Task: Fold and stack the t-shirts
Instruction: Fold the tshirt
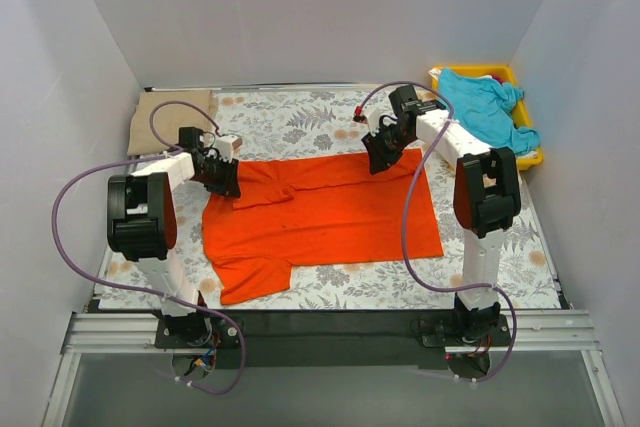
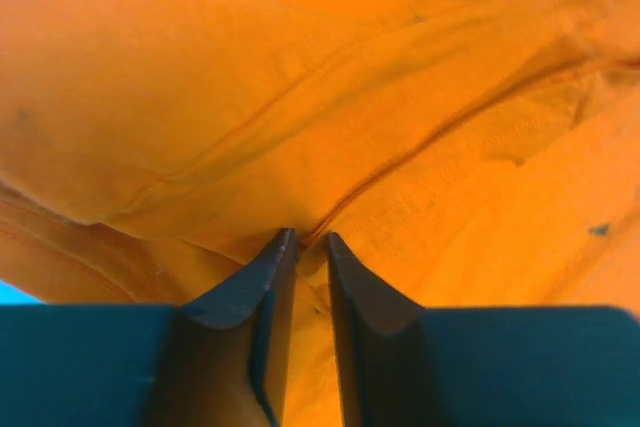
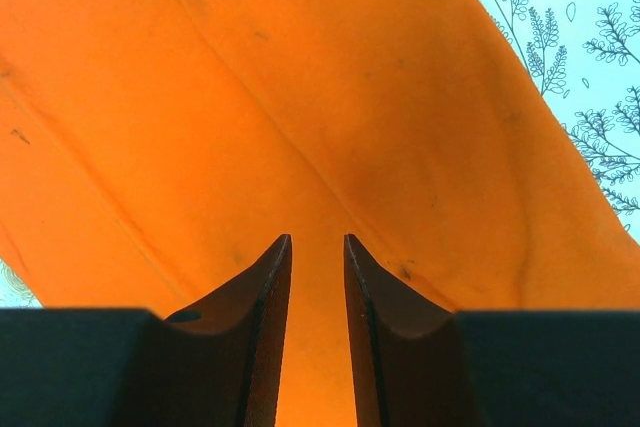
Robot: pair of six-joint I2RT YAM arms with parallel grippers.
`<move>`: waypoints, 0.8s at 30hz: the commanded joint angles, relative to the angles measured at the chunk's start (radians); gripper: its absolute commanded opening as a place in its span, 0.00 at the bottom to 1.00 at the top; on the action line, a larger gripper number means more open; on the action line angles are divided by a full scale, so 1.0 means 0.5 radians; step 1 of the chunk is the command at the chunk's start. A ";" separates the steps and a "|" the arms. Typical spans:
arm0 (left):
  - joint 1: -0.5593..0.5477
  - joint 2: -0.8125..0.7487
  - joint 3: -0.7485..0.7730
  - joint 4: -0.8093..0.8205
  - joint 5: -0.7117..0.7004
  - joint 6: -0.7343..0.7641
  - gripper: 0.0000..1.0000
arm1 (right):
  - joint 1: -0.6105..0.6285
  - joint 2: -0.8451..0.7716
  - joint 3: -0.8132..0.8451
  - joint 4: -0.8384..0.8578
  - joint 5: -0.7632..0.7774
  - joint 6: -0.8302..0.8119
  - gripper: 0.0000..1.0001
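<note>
The orange-red t-shirt [image 1: 330,212] lies spread on the fern-print cloth, with one sleeve reaching toward the near left. My left gripper [image 1: 228,179] is at its far left corner, closing on a fold of it; in the left wrist view the jaws [image 2: 311,237] are over the orange cloth [image 2: 300,97]. My right gripper [image 1: 380,159] is at its far right edge, part open above it; the right wrist view shows cloth [image 3: 300,97] between the narrow jaws [image 3: 317,239]. The turquoise t-shirt [image 1: 485,107] lies bunched in the tray. The tan t-shirt [image 1: 170,112] lies at the back left.
The yellow tray [image 1: 530,157] stands at the back right corner. The grey fern-print cloth [image 1: 300,112] covers the table and also shows in the right wrist view [image 3: 600,67]. White walls close in the left, back and right sides.
</note>
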 commanded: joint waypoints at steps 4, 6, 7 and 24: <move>0.000 -0.165 -0.039 -0.147 0.123 0.103 0.05 | -0.033 -0.047 -0.009 -0.029 0.006 -0.040 0.29; 0.000 -0.214 -0.033 -0.193 0.172 0.127 0.00 | -0.048 -0.059 -0.022 -0.029 0.024 -0.055 0.28; 0.000 -0.284 -0.042 -0.206 0.178 0.136 0.00 | -0.055 -0.062 -0.043 -0.029 0.025 -0.061 0.27; -0.015 -0.659 -0.475 -0.727 0.163 1.216 0.11 | -0.186 -0.136 -0.178 -0.042 0.110 -0.181 0.27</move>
